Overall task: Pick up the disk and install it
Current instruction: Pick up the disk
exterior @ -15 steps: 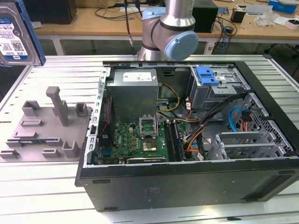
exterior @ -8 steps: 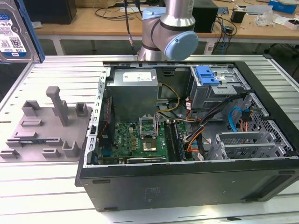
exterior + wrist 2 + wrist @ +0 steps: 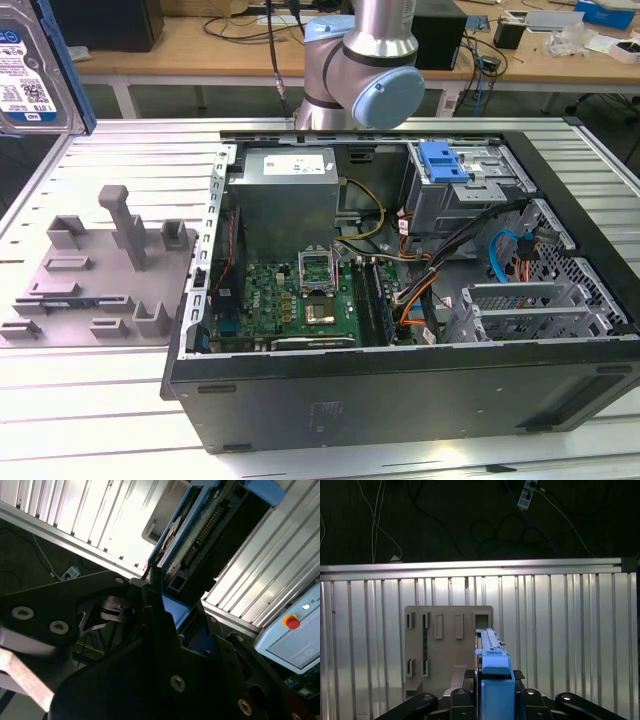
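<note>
1. Over the desk's [image 3: 120, 160] left end: disk [image 3: 35, 70] held aloft above the grey fixture [image 3: 100, 265]; fingers [image 3: 157, 612] clamped on it.
2. Step judged: carry; pick done.
3. Install calls for squaring the disk to the open case's [image 3: 400, 400] drive cage [image 3: 480, 185], far right.

The flat silver metal disk [image 3: 28, 65] looks shiny, with a white paper label and a glossy blue plastic frame [image 3: 496, 692]. The black gripper [image 3: 494, 675] holding it looks matt. Below the gripper, the ribbed metal table [image 3: 570, 630] shines, and the grey plastic tray [image 3: 447, 650] looks dull.
</note>
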`<state>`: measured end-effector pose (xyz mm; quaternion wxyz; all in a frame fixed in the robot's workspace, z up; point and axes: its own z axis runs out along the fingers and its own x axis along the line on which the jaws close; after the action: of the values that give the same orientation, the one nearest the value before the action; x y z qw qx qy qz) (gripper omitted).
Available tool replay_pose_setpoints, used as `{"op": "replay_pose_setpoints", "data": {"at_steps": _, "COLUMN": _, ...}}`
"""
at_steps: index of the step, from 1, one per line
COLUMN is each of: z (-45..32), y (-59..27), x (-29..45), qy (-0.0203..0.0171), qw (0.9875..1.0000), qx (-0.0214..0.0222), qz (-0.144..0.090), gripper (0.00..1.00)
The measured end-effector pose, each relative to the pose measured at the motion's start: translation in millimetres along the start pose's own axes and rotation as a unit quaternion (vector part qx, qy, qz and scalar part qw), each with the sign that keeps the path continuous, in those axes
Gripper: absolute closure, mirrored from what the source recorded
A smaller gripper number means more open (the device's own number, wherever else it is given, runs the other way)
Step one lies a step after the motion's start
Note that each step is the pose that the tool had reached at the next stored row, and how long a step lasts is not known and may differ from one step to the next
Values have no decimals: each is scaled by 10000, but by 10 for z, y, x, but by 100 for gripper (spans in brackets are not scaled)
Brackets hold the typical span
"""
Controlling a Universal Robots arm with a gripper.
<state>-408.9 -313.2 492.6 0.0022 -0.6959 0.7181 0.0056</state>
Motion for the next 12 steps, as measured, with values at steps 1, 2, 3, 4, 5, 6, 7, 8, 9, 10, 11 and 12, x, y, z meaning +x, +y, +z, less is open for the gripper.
{"op": "replay_pose_setpoints", "data": {"at_steps": 1, "z": 0, "y": 0, "x": 0, "qy": 0, "qw": 10000, "qx": 0, "qz": 0, "gripper": 63}}
{"op": "replay_pose_setpoints", "data": {"at_steps": 2, "z": 0, "y": -6, "x": 4, "qy": 0, "qw": 10000, "qx": 0, "qz": 0, "gripper": 63}}
{"op": "replay_pose_setpoints", "data": {"at_steps": 3, "z": -2, "y": -24, "x": 13, "qy": 1, "qw": 10000, "qx": -2, "qz": 0, "gripper": 63}}
{"op": "replay_pose_setpoints", "data": {"at_steps": 4, "z": -1, "y": -47, "x": 22, "qy": 0, "qw": 10000, "qx": 0, "qz": 0, "gripper": 63}}
{"op": "replay_pose_setpoints", "data": {"at_steps": 5, "z": -1, "y": -74, "x": 30, "qy": 0, "qw": 10000, "qx": 0, "qz": 0, "gripper": 63}}
{"op": "replay_pose_setpoints", "data": {"at_steps": 6, "z": -2, "y": -109, "x": 37, "qy": 0, "qw": 10000, "qx": -1, "qz": 0, "gripper": 63}}
{"op": "replay_pose_setpoints", "data": {"at_steps": 7, "z": -2, "y": -159, "x": 48, "qy": 0, "qw": 10000, "qx": -1, "qz": 0, "gripper": 63}}
{"op": "replay_pose_setpoints", "data": {"at_steps": 8, "z": -3, "y": -191, "x": 56, "qy": 0, "qw": 10000, "qx": -2, "qz": 0, "gripper": 63}}
{"op": "replay_pose_setpoints", "data": {"at_steps": 9, "z": -5, "y": -246, "x": 69, "qy": 0, "qw": 10000, "qx": -4, "qz": -1, "gripper": 63}}
{"op": "replay_pose_setpoints", "data": {"at_steps": 10, "z": -5, "y": -291, "x": 78, "qy": 0, "qw": 10000, "qx": -5, "qz": 0, "gripper": 63}}
{"op": "replay_pose_setpoints", "data": {"at_steps": 11, "z": -5, "y": -317, "x": 85, "qy": 0, "qw": 10000, "qx": -6, "qz": 0, "gripper": 63}}
{"op": "replay_pose_setpoints", "data": {"at_steps": 12, "z": -6, "y": -356, "x": 93, "qy": 0, "qw": 10000, "qx": -8, "qz": 1, "gripper": 63}}
